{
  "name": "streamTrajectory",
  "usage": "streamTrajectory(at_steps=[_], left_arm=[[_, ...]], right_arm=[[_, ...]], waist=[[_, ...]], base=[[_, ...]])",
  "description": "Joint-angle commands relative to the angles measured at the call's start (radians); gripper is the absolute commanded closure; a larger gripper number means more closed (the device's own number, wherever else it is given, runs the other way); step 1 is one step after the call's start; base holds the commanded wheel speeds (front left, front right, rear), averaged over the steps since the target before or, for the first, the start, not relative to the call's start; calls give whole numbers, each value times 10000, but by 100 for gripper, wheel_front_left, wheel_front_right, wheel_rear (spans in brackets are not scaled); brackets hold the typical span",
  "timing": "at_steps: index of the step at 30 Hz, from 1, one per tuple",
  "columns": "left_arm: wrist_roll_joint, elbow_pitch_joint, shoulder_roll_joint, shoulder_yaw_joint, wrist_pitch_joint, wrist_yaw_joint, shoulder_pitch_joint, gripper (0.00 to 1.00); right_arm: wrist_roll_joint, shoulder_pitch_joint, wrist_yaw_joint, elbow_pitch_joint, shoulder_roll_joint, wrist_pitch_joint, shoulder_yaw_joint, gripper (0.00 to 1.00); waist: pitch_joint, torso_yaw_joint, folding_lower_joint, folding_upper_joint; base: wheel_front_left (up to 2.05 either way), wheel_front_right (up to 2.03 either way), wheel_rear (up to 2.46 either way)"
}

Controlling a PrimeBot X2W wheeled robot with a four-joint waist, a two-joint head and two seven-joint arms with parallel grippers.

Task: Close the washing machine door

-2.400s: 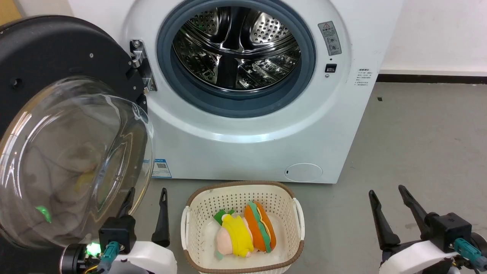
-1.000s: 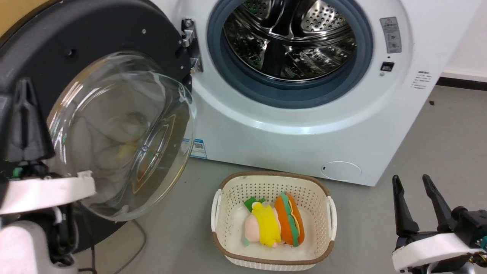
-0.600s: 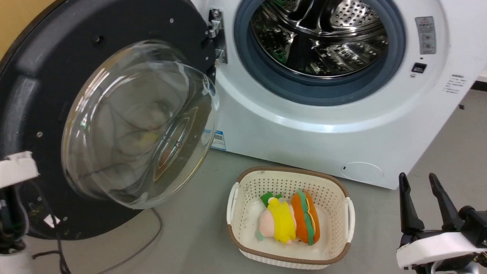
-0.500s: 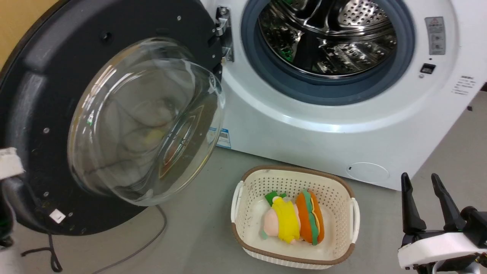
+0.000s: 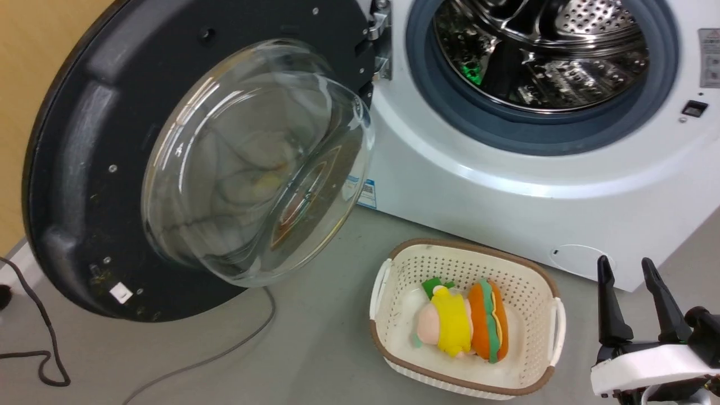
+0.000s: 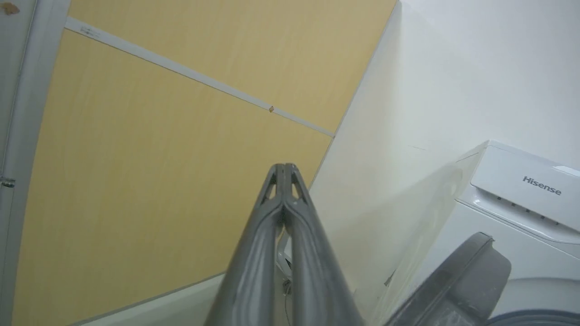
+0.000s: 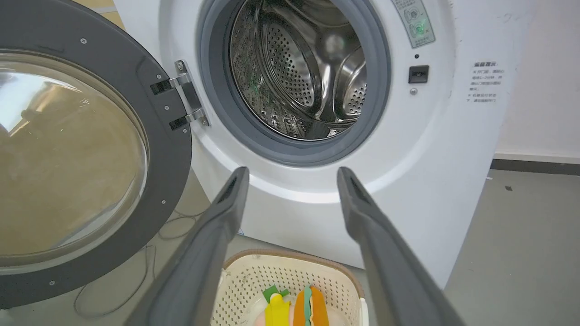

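Left gripper (image 6: 283, 168) has swung up, fingers now pressed together, tips aimed at the yellow wall panel (image 6: 136, 158). Right gripper (image 5: 624, 261) hangs with fingers spread, just right of the basket (image 5: 394, 264). Washing machine door (image 5: 67, 169) stands wide open left of the washing machine (image 5: 506, 191), with bare floor (image 5: 320, 337) between it and the basket.

Head view was aimed down at washing machine door (image 5: 73, 169), basket (image 5: 467, 247); both shared by low right wrist view. Left wrist view pointed up at wall (image 6: 136, 158).
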State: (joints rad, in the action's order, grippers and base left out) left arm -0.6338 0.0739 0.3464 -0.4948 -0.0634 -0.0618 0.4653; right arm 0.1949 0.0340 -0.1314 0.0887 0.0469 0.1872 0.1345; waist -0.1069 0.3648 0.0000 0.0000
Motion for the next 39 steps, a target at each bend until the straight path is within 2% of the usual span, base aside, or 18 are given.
streamTrajectory(at_steps=[1,11,20,28,39], left_arm=[[-260,187,135,-129,-181,22,219,100],[-2485,2116,565,-366,-2644,-193,596,100],[-4137,2751,775,-62,-4523,-478,371,100],[-6002,1958,670,673,-5835,-578,-277,100],[-7766,479,745,1815,-6467,-687,-1370,100]], right_arm=[[37,186,5,47,24,84,40,0],[81,333,5,256,26,266,171,0],[140,526,6,444,29,431,252,0],[212,748,7,574,31,576,312,0],[342,914,7,742,33,745,453,0]], waist=[[-46,72,0,0],[-341,342,0,0],[-619,522,0,0],[-914,740,0,0],[-1066,1139,0,0]], base=[[0,0,0],[0,0,0],[0,0,0],[0,0,0],[0,0,0]])
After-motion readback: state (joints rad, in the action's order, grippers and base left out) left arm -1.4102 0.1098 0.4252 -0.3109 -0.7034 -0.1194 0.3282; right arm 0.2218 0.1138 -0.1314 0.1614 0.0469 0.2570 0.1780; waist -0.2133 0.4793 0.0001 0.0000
